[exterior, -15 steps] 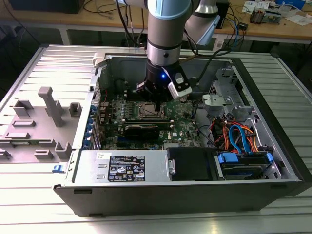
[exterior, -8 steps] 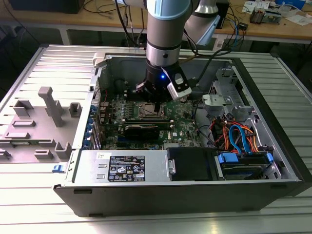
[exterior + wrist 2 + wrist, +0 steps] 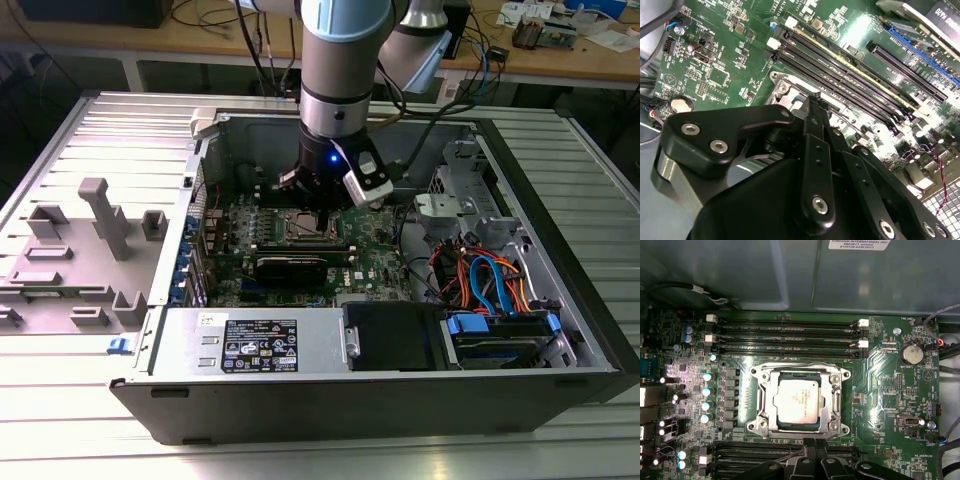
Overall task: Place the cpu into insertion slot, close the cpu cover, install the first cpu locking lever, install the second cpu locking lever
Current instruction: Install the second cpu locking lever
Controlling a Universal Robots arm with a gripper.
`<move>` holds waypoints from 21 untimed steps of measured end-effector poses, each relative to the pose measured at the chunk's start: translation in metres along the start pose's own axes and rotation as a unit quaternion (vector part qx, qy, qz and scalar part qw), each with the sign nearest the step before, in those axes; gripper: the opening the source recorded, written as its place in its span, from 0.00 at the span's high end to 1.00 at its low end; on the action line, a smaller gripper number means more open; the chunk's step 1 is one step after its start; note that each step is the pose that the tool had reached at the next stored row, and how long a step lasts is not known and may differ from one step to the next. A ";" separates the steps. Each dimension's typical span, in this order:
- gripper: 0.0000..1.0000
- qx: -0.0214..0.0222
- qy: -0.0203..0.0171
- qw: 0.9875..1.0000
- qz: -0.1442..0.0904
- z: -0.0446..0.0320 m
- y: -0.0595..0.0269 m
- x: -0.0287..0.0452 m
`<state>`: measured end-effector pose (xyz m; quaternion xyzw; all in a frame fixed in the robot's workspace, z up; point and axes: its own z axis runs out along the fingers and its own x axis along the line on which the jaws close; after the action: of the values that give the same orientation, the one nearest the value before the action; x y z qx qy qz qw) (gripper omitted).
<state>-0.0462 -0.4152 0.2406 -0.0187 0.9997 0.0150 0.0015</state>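
In the first wrist view the cpu point(image 3: 799, 402) lies flat in the insertion slot point(image 3: 760, 426), its silver top showing through the window of the cpu cover point(image 3: 767, 399). The cover is down around the chip. My gripper point(image 3: 810, 443) hangs just off one edge of the slot, beside the memory slots, fingers shut with nothing between them. In the second wrist view the gripper point(image 3: 816, 98) tip stands close to a silvery corner of the slot point(image 3: 781, 84). In the exterior view the gripper point(image 3: 322, 208) is low over the slot point(image 3: 300, 227) inside the open computer case.
Long black memory slots point(image 3: 785, 330) run on both sides of the socket. A black card point(image 3: 290, 265) lies across the green motherboard point(image 3: 375, 255). Orange and blue cables point(image 3: 480, 275) sit at the exterior view's right. A grey fixture block point(image 3: 100, 215) stands outside the case wall point(image 3: 195, 180).
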 end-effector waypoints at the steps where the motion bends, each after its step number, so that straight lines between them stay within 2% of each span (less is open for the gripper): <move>1: 0.89 0.000 0.000 1.000 0.000 0.0000 -0.0003 0.0000; 10: 0.89 0.000 0.000 1.000 0.000 -0.0001 -0.0039 0.0004; 17: 0.89 -0.002 0.000 1.000 0.000 -0.0003 -0.0107 0.0099; 19: 0.89 -0.004 0.000 1.000 0.000 -0.0004 -0.0140 0.0127; 21: 0.89 -0.011 0.000 1.000 0.000 -0.0004 -0.0168 0.0154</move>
<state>-0.0610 -0.4326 0.2404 -0.0187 0.9995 0.0261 0.0017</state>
